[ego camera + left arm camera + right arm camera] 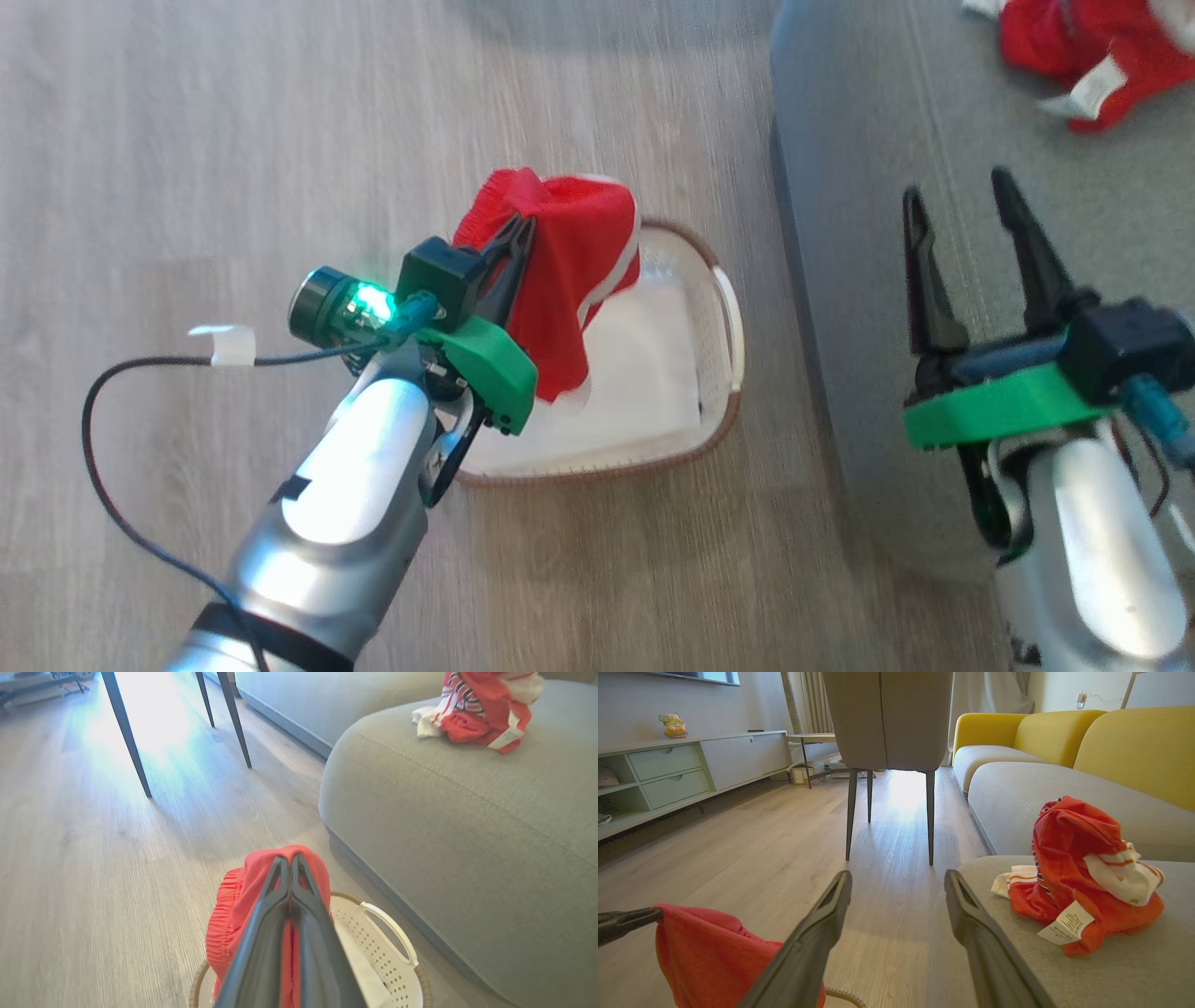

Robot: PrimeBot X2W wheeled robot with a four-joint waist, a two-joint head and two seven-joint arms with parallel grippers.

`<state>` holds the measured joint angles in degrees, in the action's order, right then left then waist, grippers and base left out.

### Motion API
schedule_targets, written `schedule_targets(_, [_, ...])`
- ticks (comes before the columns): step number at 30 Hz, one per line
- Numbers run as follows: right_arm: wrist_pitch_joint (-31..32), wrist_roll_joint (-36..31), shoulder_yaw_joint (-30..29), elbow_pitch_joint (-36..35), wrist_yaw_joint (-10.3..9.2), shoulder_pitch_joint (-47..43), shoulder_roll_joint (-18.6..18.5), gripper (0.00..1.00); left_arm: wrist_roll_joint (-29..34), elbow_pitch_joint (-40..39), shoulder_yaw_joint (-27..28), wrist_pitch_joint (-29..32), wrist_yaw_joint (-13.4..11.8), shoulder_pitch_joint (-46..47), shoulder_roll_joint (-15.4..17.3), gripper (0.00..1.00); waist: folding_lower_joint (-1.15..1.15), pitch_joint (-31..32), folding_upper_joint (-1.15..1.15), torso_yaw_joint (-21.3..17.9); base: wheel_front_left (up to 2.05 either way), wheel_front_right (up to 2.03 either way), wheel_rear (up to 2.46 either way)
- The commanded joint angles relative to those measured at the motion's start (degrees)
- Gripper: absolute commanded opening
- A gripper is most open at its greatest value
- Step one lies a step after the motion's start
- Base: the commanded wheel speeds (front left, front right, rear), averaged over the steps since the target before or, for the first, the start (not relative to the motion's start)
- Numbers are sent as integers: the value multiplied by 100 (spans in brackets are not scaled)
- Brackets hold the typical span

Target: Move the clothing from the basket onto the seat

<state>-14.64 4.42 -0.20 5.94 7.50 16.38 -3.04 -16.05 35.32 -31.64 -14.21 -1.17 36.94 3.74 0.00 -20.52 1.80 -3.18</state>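
The left gripper is pinched shut on the red shorts, which hang limp from its fingers over the basket below. The cloth looks light, soft and floppy. The bunched hold beside the elastic waistband seems sound, though a trailing hem might catch the rim. The right gripper stands spread and empty over the seat edge, and the jersey lies crumpled on the cushion beyond its fingertips.
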Motion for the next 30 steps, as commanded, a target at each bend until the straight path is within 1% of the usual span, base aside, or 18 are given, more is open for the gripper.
schedule_targets(1, [-36,-52,109,-132,-1,-103,16,100,28,-254,180,-78,19,29,115,0,0,484,0,195,0,0,0])
schedule_targets(9, [-36,-65,254,101,-1,-552,16,100,-74,-619,248,-78,79,-50,128,0,0,1206,0,323,0,0,0])
schedule_targets(13, [-36,-51,442,202,-1,-710,16,100,-118,-782,231,-52,73,-4,108,0,0,1466,0,382,0,0,0])
schedule_targets(22, [-36,181,1254,455,-1,-925,16,100,-197,-923,85,111,76,269,25,0,0,1846,0,426,0,0,0])
schedule_targets(27, [-36,407,1841,639,-1,-770,16,100,-212,-918,-62,239,15,469,-26,0,0,1901,0,389,0,0,0])
schedule_targets(28, [-36,407,1841,639,-1,-770,16,100,-212,-918,-62,239,15,469,-26,0,0,1901,0,389,0,0,0])
schedule_targets(30, [-36,471,2070,753,-1,-648,16,100,-243,-899,-128,275,11,546,-42,0,0,1913,0,372,0,0,0])
